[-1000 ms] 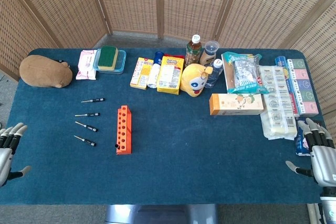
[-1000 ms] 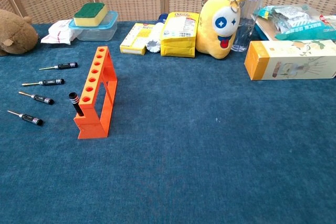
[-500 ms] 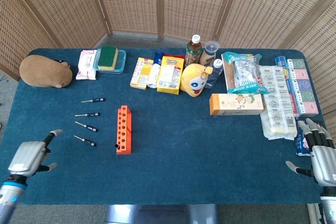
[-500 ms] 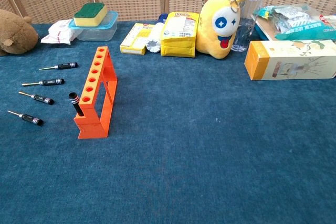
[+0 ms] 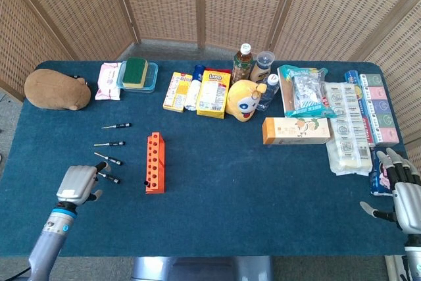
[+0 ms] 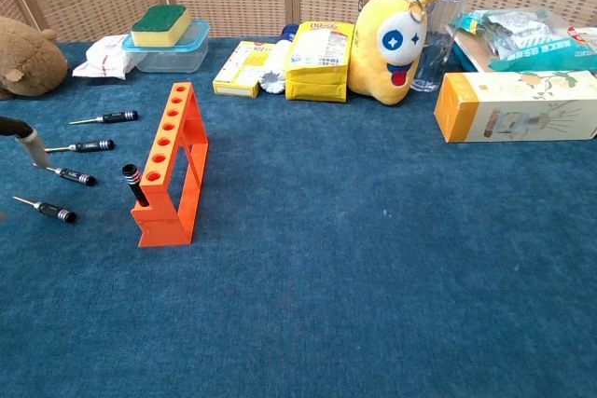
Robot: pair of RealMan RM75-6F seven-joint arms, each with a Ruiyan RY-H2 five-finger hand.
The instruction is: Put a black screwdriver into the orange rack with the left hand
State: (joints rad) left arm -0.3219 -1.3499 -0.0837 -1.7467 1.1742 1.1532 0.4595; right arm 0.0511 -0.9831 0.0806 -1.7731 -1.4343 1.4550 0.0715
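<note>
Covering nearly the whole scene, the blue table [image 5: 250, 189] carries a row of clutter along its far edge, among it a brown plush [image 5: 56, 89] at the far left and a yellow plush toy [image 5: 245, 99] near the middle. On the near left stands the orange rack [image 5: 154, 162], its line of holes running near to far, with one black screwdriver [image 6: 135, 184] leaning in the nearest hole. To the left of the rack four loose black screwdrivers lie flat on the cloth, one behind another: the farthest [image 5: 116, 126], the next [image 5: 110, 143], a third [image 5: 108, 158] and the nearest [image 5: 109, 178]. The left hand [image 5: 77, 185] hovers just left of the nearest one, fingers curled downward and a fingertip close to its handle; whether it touches or grips the tool cannot be told. At the near right edge, well apart from the rack, the right hand [image 5: 402, 191] holds nothing, fingers spread.
</note>
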